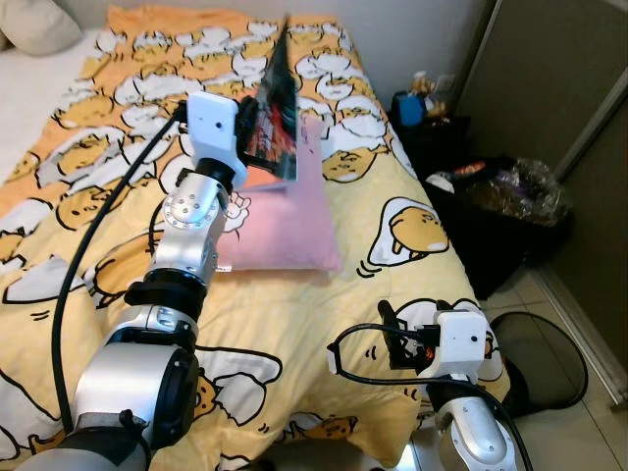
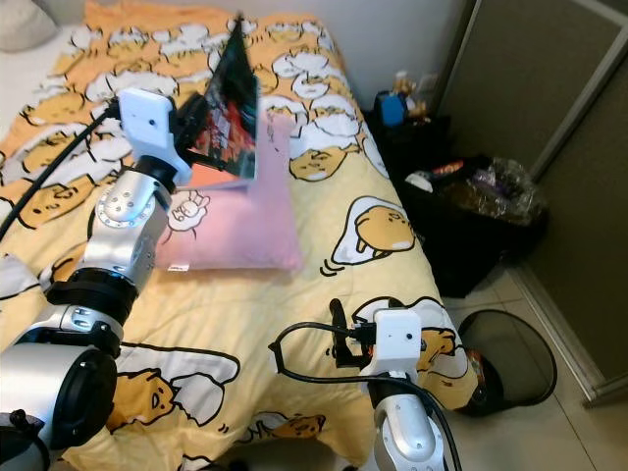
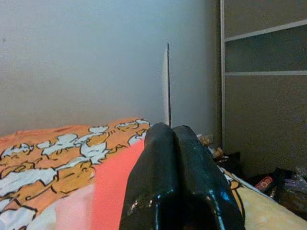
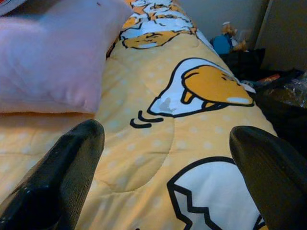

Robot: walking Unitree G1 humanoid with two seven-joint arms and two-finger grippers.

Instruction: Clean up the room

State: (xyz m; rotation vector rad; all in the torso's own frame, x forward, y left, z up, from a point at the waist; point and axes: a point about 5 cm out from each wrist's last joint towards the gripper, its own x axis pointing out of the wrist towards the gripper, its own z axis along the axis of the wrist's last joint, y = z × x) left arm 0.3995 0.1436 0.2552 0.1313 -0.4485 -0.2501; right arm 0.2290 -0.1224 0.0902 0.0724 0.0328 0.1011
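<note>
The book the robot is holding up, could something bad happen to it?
Maybe. The left gripper pinches the book by just one thin edge above the pink pillow, so it could slip or flop open. Swinging it toward the full black bin beside the bed might knock things there.

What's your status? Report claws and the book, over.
Left claw shut on book, lifted on edge above pink pillow. Right claw open, idle over the bedspread near the bed's corner. Nothing blocking.
</note>
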